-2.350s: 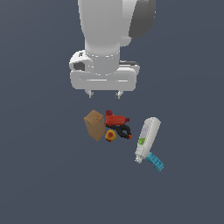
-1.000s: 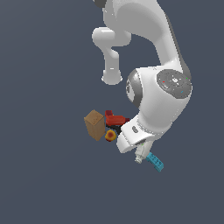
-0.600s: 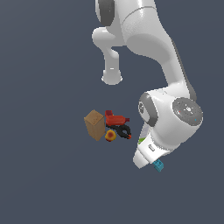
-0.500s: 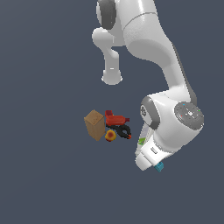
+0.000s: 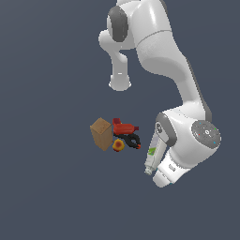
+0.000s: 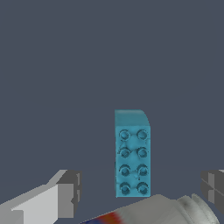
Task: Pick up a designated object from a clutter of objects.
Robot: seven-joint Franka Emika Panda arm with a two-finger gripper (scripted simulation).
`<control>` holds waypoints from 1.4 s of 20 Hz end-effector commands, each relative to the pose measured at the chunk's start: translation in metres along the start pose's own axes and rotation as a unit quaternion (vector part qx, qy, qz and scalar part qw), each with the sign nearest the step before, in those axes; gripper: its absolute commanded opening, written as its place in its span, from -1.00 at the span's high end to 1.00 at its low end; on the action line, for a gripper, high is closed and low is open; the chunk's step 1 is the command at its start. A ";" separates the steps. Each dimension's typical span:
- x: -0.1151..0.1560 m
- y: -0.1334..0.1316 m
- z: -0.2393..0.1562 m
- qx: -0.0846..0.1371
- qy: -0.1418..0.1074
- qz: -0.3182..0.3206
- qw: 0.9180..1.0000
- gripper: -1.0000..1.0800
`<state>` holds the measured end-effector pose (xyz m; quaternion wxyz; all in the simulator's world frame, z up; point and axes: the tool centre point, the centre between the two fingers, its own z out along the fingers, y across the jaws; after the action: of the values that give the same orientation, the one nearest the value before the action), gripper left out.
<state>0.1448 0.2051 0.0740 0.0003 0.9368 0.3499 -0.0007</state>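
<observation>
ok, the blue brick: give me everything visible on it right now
The blue brick shows only in the wrist view; in the exterior view the arm hides it. It is a light-blue oblong block of plastic look, with eight round studs in two rows of four on the face turned to the camera. It lies flat on the dark grey floor. One short end sits close to the white bottle's cap end; contact cannot be told. The gripper's fingers stand apart on either side, not touching it.

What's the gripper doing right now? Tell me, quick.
Gripper: open, holding nothing; its fingers straddle the blue brick without touching it.
</observation>
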 end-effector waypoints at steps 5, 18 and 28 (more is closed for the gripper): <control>0.001 0.000 0.005 0.000 0.000 -0.001 1.000 -0.92; 0.001 -0.001 0.053 0.000 0.001 -0.003 1.000 -0.92; 0.002 -0.001 0.052 0.000 0.001 -0.003 1.000 1.00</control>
<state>0.1452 0.2064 0.0219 0.0002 0.9360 0.3521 -0.0003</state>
